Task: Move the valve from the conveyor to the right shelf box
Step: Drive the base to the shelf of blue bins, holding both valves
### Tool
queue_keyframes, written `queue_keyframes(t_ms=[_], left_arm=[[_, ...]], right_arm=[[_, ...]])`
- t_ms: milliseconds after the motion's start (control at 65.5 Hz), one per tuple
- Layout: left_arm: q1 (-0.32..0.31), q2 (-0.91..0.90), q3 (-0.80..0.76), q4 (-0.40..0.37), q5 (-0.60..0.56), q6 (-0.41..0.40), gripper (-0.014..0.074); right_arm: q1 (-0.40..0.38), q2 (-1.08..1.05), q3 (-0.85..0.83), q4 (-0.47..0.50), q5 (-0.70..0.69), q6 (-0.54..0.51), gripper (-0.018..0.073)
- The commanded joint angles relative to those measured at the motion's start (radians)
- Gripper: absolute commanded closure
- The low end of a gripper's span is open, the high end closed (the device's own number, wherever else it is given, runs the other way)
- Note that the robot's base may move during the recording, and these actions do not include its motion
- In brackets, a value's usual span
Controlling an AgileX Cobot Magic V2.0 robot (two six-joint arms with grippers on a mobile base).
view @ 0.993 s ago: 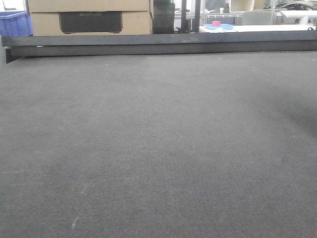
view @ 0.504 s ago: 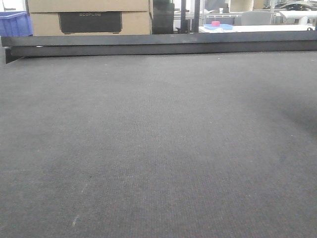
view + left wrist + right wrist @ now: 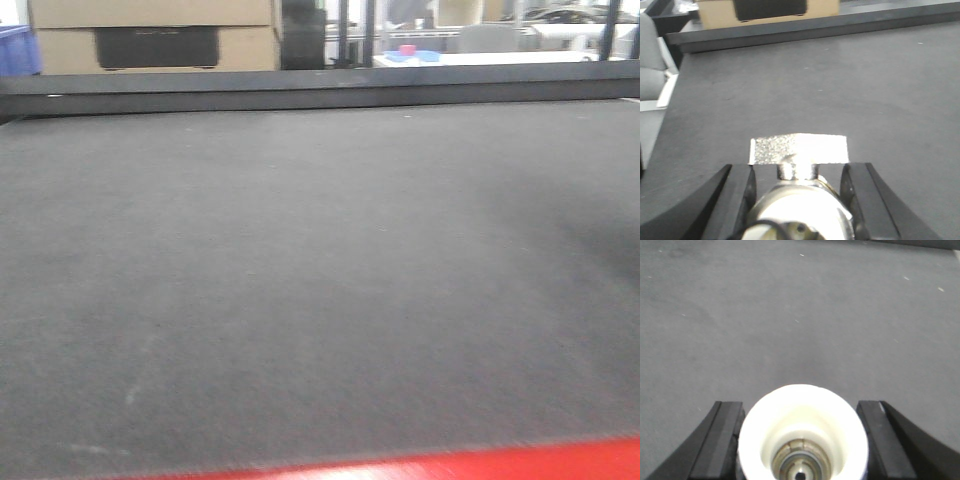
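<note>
Left fingers (image 3: 736, 194) clenched on a metal valve (image 3: 799, 150); right fingers (image 3: 722, 440) clenched on a white valve (image 3: 802, 430). Both were held above the conveyor (image 3: 320, 260). Pick-up was judged complete; transfer to the unseen right shelf box remained. Since the earlier front view, a red strip (image 3: 420, 466) had appeared below the conveyor, and the background had shifted slightly left.
</note>
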State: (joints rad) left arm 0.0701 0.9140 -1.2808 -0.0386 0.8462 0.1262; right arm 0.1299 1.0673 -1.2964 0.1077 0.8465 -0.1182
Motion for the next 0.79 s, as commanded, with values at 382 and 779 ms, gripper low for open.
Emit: queue_keyframes(t_ms=[382,779], left_arm=[[-0.006,-0.009,-0.010,-0.009,-0.051,-0.008,0.0708],[-0.006,-0.009,-0.010,-0.009,-0.051,-0.008,0.0708]], right_arm=[[-0.001,-0.015,-0.018,-0.003,-0.068,-0.003,0.0712],[-0.001,-0.015,-0.018,-0.003,-0.068,-0.003,0.0712]])
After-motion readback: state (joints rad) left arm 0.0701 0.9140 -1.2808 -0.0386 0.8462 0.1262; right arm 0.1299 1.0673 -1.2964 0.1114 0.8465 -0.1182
